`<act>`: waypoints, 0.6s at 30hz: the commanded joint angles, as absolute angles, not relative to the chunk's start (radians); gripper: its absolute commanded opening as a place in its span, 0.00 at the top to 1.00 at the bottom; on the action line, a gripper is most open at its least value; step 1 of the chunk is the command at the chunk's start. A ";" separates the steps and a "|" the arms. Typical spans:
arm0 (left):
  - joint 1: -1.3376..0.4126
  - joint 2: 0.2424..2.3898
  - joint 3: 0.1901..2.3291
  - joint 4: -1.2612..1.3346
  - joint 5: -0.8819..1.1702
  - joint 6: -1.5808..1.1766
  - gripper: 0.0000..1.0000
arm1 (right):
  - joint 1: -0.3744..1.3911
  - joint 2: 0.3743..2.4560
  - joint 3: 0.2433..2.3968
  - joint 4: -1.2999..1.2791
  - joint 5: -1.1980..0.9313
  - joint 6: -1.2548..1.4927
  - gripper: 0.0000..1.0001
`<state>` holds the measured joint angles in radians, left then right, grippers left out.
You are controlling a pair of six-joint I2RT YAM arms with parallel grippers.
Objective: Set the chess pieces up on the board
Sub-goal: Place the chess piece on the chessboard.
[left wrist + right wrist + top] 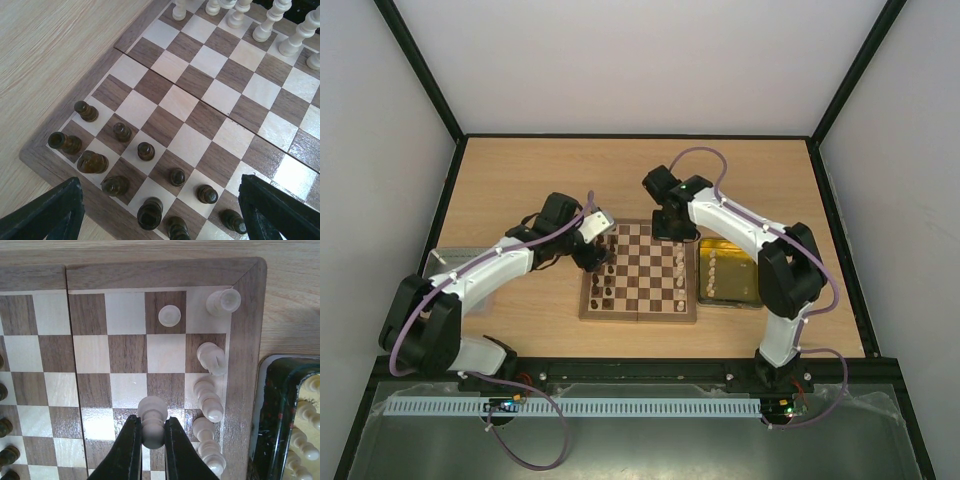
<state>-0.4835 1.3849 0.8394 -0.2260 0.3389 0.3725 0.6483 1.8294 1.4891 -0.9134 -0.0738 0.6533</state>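
The board (638, 316) lies in the middle of the table. Several dark pieces (603, 285) stand in its left two files, and cream pieces (680, 268) stand along its right side. In the left wrist view my left gripper (160, 181) hovers open over the dark pieces (145, 151) at the board's corner (37, 152) and holds nothing. My right gripper (151, 432) is shut on a cream pawn (152, 415), held over the second file in from the board's right edge (245, 365). Another cream pawn (169, 315) and several back-row cream pieces (207, 399) stand beside it.
A shiny gold tray (728, 300) sits just right of the board and holds more cream pieces (305, 440). A pale perforated rack (440, 262) lies at the table's front edge. Black frame rails border the table.
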 commanded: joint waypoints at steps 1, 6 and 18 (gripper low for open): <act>-0.479 1.394 0.842 -0.224 0.333 0.364 0.15 | 0.653 1.856 1.476 -0.918 -0.073 0.640 0.98; -0.477 1.384 0.843 -0.229 0.349 0.369 0.15 | 0.653 1.890 1.477 -0.905 -0.073 0.640 0.98; -0.468 1.378 0.836 -0.239 0.371 0.377 0.14 | 0.633 1.935 1.487 -0.881 -0.060 0.612 0.98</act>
